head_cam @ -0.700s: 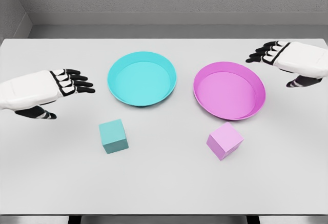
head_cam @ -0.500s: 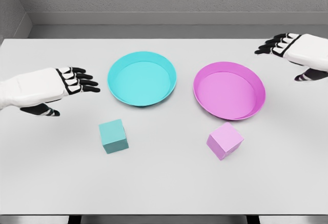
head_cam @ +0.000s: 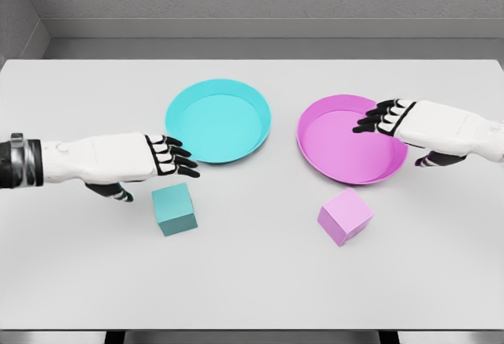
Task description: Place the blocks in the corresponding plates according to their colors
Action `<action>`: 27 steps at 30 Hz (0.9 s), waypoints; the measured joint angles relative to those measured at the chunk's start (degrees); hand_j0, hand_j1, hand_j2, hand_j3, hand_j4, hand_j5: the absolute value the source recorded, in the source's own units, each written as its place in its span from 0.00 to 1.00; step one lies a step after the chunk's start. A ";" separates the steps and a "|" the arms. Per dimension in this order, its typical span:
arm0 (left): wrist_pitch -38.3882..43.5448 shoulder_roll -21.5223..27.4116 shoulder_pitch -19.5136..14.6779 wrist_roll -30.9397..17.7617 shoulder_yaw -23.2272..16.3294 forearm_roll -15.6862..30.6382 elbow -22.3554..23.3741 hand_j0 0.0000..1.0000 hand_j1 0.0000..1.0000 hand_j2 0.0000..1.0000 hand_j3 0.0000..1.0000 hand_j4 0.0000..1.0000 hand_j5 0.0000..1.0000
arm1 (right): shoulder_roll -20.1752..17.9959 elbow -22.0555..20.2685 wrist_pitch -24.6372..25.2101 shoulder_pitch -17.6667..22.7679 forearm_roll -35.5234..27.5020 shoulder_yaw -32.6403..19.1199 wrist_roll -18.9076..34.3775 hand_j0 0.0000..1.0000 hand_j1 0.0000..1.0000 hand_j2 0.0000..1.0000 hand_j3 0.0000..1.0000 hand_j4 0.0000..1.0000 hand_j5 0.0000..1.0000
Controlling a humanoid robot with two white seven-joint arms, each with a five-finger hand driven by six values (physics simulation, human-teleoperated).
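A teal block (head_cam: 174, 208) lies on the white table in front of the teal plate (head_cam: 218, 120). A pink block (head_cam: 345, 216) lies in front of the pink plate (head_cam: 352, 139). My left hand (head_cam: 161, 163) hovers just above and behind the teal block, fingers stretched out flat and holding nothing. My right hand (head_cam: 394, 120) is over the right rim of the pink plate, fingers extended toward the left, open and empty. Both plates hold nothing.
The white table (head_cam: 252, 281) ends at a front edge near the bottom of the view. A grey wall rises behind its far edge.
The left hand has moved right and down, close to the teal block. The right hand has swung down and left from the table's far right to above the pink plate's rim.
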 measured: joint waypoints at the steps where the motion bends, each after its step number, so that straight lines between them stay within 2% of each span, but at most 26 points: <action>1: 0.00 -0.48 0.00 -0.23 -0.39 -0.01 0.00 1.00 1.00 1.00 1.00 1.00 1.00 | 0.02 -0.73 0.00 0.00 -0.01 0.84 0.00 1.00 1.00 1.00 1.00 1.00 1.00; 9: -0.01 -1.80 0.35 -0.78 -2.50 -0.23 0.00 1.00 1.00 1.00 1.00 1.00 1.00 | -0.02 -3.06 0.00 -0.88 0.02 5.69 0.00 1.00 1.00 1.00 1.00 1.00 1.00; 16: -0.01 -1.88 0.70 -0.79 -3.11 -2.59 0.00 1.00 1.00 1.00 1.00 1.00 1.00 | -0.51 -3.30 0.01 -1.32 0.08 9.02 0.00 1.00 1.00 1.00 1.00 1.00 1.00; 24: -0.01 -2.27 0.53 -0.67 -4.16 -6.54 0.32 1.00 1.00 1.00 1.00 1.00 1.00 | -1.27 -3.40 0.03 -4.92 -0.21 12.82 0.00 1.00 1.00 1.00 1.00 1.00 1.00; 27: 0.00 -3.03 0.53 -0.66 -4.41 -6.92 0.29 1.00 1.00 1.00 1.00 1.00 1.00 | -1.33 -3.42 0.02 -5.01 -0.24 14.79 0.00 1.00 1.00 1.00 1.00 1.00 1.00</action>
